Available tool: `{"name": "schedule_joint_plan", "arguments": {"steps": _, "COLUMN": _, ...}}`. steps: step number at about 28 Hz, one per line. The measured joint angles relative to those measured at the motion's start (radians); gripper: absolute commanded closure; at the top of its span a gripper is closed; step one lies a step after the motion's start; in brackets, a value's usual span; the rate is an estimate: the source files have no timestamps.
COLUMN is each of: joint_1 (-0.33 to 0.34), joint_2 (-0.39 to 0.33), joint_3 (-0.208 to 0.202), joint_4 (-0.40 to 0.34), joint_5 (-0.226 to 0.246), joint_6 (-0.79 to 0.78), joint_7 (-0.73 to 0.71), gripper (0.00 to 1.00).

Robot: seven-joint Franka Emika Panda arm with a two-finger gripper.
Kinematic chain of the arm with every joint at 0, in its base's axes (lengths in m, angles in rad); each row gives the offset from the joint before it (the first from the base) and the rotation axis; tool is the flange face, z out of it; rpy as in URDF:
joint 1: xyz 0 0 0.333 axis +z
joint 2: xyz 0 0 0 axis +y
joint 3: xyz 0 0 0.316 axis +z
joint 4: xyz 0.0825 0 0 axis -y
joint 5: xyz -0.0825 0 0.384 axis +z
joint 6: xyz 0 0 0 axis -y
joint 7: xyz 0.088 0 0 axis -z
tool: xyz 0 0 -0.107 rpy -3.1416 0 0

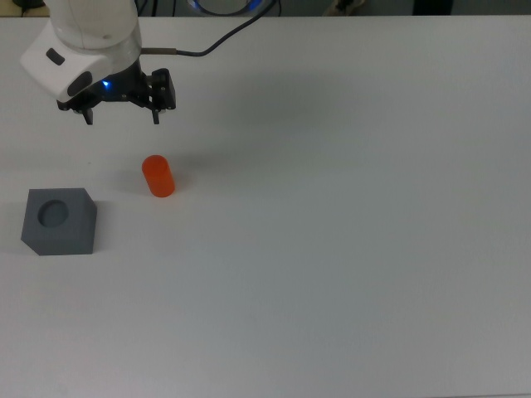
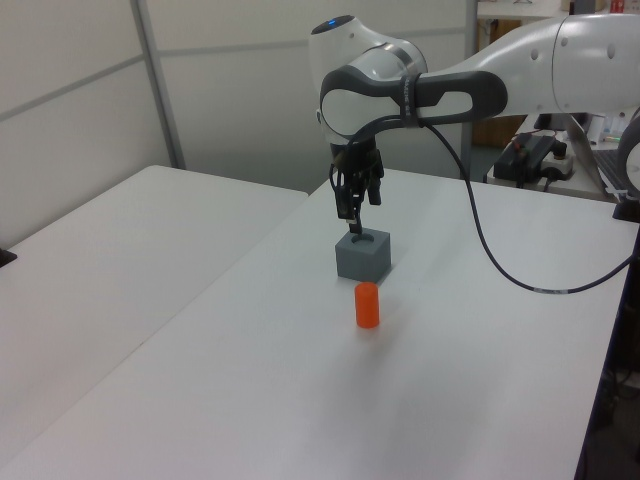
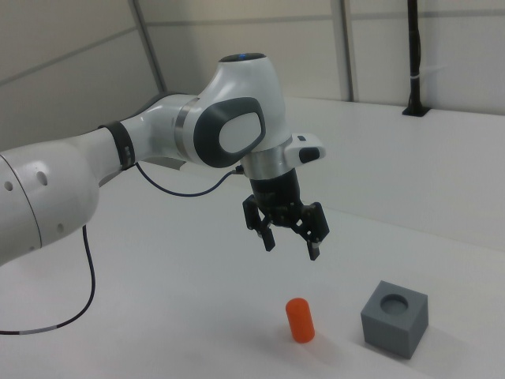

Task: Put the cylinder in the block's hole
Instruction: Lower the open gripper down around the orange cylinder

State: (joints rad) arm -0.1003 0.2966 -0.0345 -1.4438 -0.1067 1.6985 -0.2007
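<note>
The orange cylinder [image 1: 158,176] [image 2: 367,305] [image 3: 299,320] stands upright on the white table. The dark grey block [image 1: 59,220] [image 2: 363,254] [image 3: 394,317] sits to the top view's left of it, a small gap apart, with its round hole [image 1: 54,213] [image 3: 394,302] facing up and empty. My gripper [image 1: 121,118] [image 2: 350,211] [image 3: 291,245] hangs open in the air above the table, fingers pointing down, holding nothing. In the top view it is above and slightly left of the cylinder.
A black cable [image 1: 224,37] [image 2: 500,250] runs from the arm across the table. A second white table [image 2: 100,270] stands at the left view's left, split off by a narrow gap. Bare tabletop [image 1: 348,249] spreads to the top view's right.
</note>
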Motion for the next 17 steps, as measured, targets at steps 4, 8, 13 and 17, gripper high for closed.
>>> {"name": "schedule_joint_plan", "arguments": {"steps": 4, "joint_1": 0.001, "joint_2": 0.003, "joint_3": 0.002, "joint_4": -0.013, "joint_5": 0.0, "joint_6": -0.008, "joint_7": -0.027, "gripper": 0.0}}
{"name": "schedule_joint_plan", "arguments": {"steps": 8, "joint_1": 0.002, "joint_2": 0.028, "joint_3": 0.006, "joint_4": -0.044, "joint_5": 0.0, "joint_6": -0.013, "joint_7": -0.035, "gripper": 0.0}}
{"name": "schedule_joint_plan", "arguments": {"steps": 13, "joint_1": 0.004, "joint_2": 0.052, "joint_3": 0.006, "joint_4": -0.072, "joint_5": 0.0, "joint_6": -0.013, "joint_7": -0.036, "gripper": 0.0}}
{"name": "schedule_joint_plan", "arguments": {"steps": 17, "joint_1": 0.004, "joint_2": 0.059, "joint_3": 0.006, "joint_4": -0.099, "joint_5": 0.0, "joint_6": -0.013, "joint_7": -0.043, "gripper": 0.0}}
